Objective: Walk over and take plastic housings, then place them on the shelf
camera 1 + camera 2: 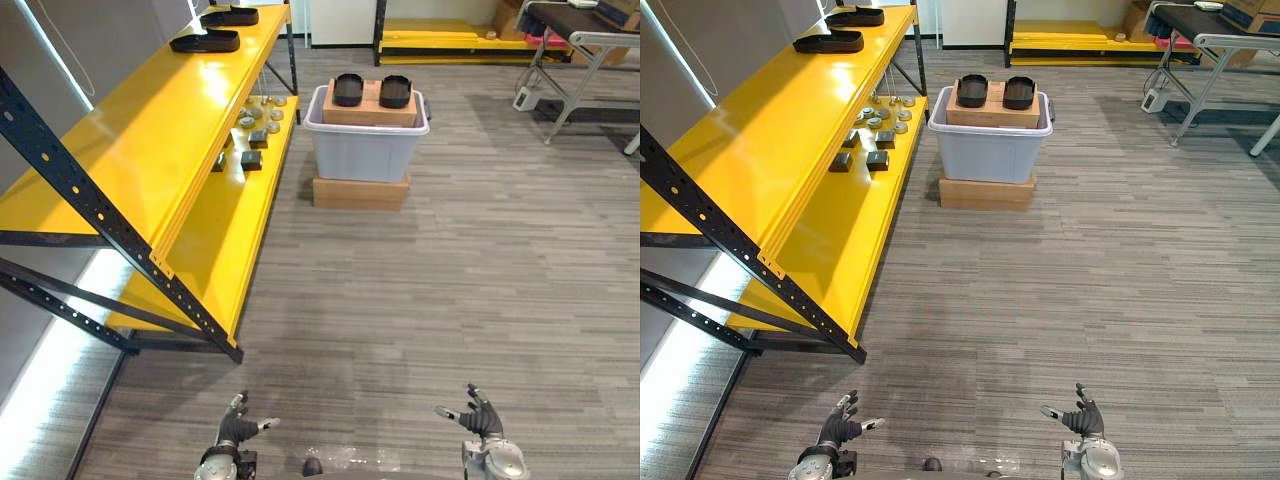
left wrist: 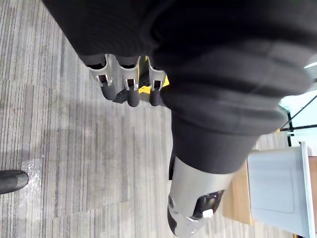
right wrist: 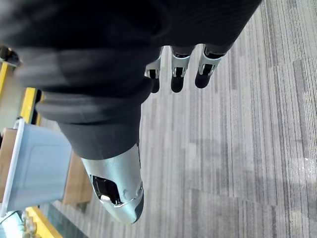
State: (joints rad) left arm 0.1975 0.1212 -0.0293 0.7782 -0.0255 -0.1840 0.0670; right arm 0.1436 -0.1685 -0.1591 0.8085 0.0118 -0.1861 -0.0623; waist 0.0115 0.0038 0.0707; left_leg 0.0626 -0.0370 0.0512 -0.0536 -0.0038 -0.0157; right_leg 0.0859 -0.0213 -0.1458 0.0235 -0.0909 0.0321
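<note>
Done: two housings lay on the yellow shelf | To do: two more housings waited atop the grey bin, well ahead | left hand, right hand: relaxed; empty

Black housings, yellow shelf

Pretty bright, even light from overhead, white glare streaks along the yellow shelf on the left, shadows all soft.

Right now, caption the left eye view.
Two housings on a box in the bin beside the shelf; left hand and right hand open.
</note>
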